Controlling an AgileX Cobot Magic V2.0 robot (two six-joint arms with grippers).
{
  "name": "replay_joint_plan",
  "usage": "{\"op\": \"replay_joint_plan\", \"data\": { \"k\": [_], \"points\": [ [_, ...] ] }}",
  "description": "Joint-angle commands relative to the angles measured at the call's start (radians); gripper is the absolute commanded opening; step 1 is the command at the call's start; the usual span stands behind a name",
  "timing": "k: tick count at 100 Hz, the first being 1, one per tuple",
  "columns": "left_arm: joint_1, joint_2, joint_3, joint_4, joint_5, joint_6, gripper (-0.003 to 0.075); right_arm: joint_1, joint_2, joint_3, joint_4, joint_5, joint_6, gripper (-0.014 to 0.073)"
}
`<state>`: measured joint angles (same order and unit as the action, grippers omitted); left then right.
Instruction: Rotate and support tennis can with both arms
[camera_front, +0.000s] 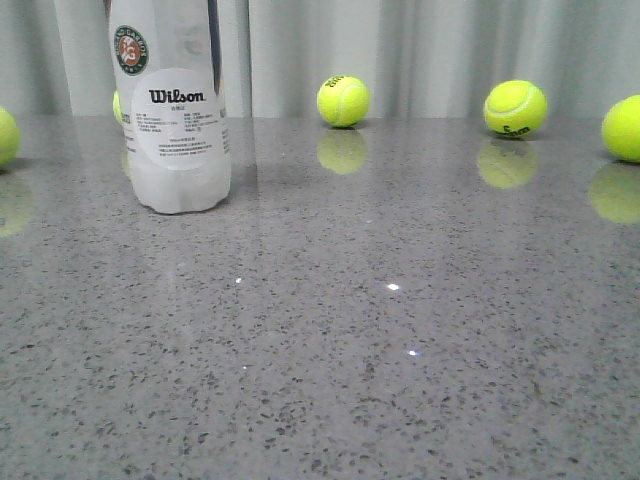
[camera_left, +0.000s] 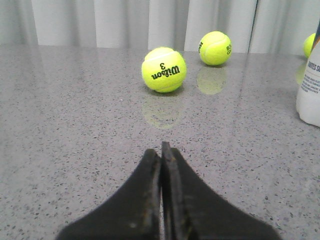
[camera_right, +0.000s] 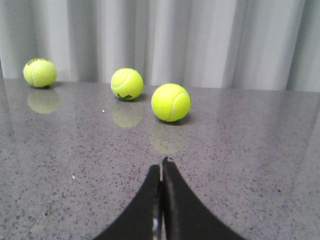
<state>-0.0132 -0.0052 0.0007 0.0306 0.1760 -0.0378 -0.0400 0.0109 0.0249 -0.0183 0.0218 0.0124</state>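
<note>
Both grippers sit low in their wrist views, left gripper (camera_left: 161, 150) and right gripper (camera_right: 161, 167), each with fingers pressed together and holding nothing. Front view has the can (camera_front: 172, 110) standing upright in the upper left on the table (camera_front: 400, 350), touched by neither arm. Tennis balls (camera_front: 343, 101) are scattered along the far edge by the curtain (camera_front: 440, 50).

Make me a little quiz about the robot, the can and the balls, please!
1. True or false: the tennis can is lying on its side.
2. Is the left gripper open or shut?
3. What word is printed on the nearest tennis ball in the left wrist view? A) Wilson B) Penn C) Dunlop

Key: 1 false, it stands upright on the table. 2 shut, like the right gripper. 3 A.
</note>
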Motion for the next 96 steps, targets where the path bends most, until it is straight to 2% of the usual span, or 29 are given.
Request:
{"op": "replay_joint_plan", "data": {
  "k": [1,96],
  "points": [
    [-0.002,-0.031,0.045,0.0,-0.083,-0.009,-0.0018,-0.009,-0.039,0.005,-0.023,0.004,0.005,-0.0061],
    [-0.002,-0.031,0.045,0.0,-0.083,-0.009,-0.0019,-0.008,-0.039,0.005,-0.026,-0.022,0.005,-0.0061]
  ]
}}
